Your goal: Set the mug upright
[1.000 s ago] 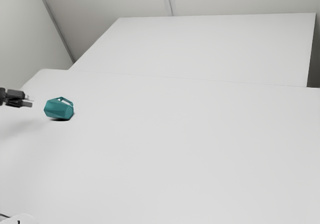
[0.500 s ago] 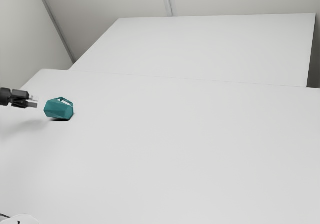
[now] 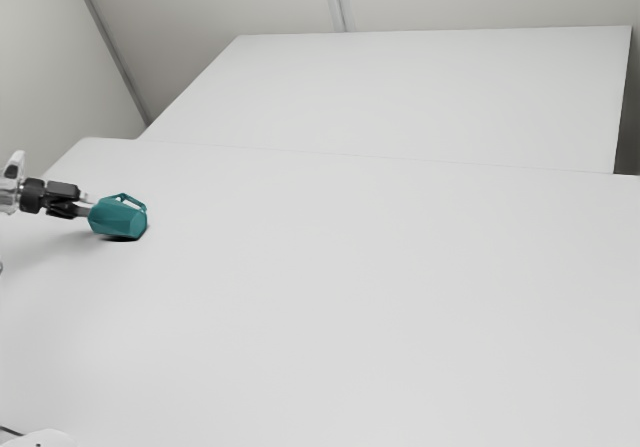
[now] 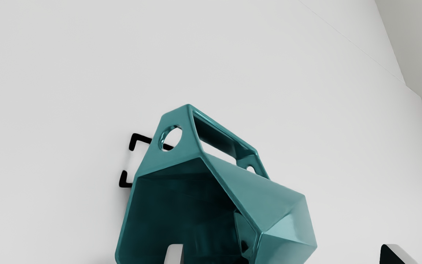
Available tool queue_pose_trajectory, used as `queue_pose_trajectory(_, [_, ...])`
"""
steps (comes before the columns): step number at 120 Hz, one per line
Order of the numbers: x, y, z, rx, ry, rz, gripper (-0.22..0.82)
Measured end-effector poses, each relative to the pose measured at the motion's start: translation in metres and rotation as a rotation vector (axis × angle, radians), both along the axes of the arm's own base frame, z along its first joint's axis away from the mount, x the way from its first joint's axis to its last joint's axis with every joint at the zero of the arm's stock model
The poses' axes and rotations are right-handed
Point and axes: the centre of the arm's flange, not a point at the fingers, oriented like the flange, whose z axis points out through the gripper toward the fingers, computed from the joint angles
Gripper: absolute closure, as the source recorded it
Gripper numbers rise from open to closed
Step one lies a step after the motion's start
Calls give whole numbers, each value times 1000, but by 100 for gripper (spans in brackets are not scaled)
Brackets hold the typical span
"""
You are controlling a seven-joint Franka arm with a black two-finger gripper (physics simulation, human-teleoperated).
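One glossy, faceted teal mug (image 3: 118,219) lies sideways on the white counter (image 3: 350,297); jaws stand apart, best centred across its rim (image 4: 231,193) before closing.

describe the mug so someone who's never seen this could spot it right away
Start with the big white table and go to the exterior view's left side, where the black gripper reaches in. Right at its fingertips lies a faceted mug, tipped on its side, handle uppermost. Its teal color sets it apart from the black gripper and white tabletop.
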Motion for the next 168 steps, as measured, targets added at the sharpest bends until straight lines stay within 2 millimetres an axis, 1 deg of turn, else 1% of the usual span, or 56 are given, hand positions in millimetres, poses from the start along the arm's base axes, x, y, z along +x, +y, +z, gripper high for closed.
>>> queue_pose_trajectory(15, [4,-4,-4,-3,4,-1,2])
queue_pose_trajectory(41, [14,-13,-5,-4,3,-9,2])
queue_pose_trajectory(50, [17,-16,-5,-5,0,-12,4])
queue_pose_trajectory(72, [19,-18,-6,-9,3,-12,18])
queue_pose_trajectory(117, [20,-20,-5,-24,23,-2,58])
queue_pose_trajectory(127, [21,-21,-4,-26,23,-3,64])
queue_pose_trajectory(139, [25,-26,5,-19,19,-11,70])
queue_pose_trajectory(152, [28,-33,28,-2,9,-21,72])
queue_pose_trajectory(168, [39,-56,48,17,14,-59,74])
